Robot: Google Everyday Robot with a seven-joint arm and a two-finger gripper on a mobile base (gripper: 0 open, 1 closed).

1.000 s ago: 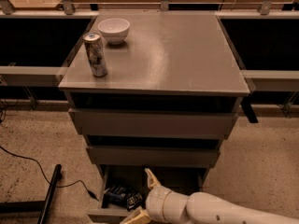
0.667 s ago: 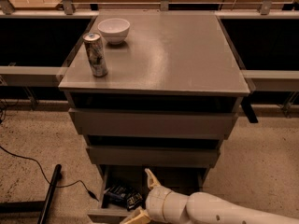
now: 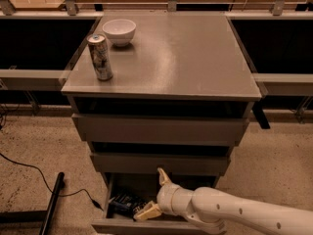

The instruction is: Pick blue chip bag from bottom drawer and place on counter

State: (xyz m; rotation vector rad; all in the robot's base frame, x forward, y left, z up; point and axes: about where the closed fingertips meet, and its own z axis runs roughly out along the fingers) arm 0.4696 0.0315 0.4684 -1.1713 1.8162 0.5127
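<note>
Gripper is held inside bottom drawer, fingers spread apart, beside blue chip bag. Bag could be shoved aside if closed off-centre.

Glossy counter, crinkly chip bag, plastic jaws in btm drawer.

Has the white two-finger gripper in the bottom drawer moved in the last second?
Yes, downward: the white two-finger gripper, reaching into the bottom drawer, now has its upper finger nearer the grey-brown middle drawer front.

Can near white bowl
</note>
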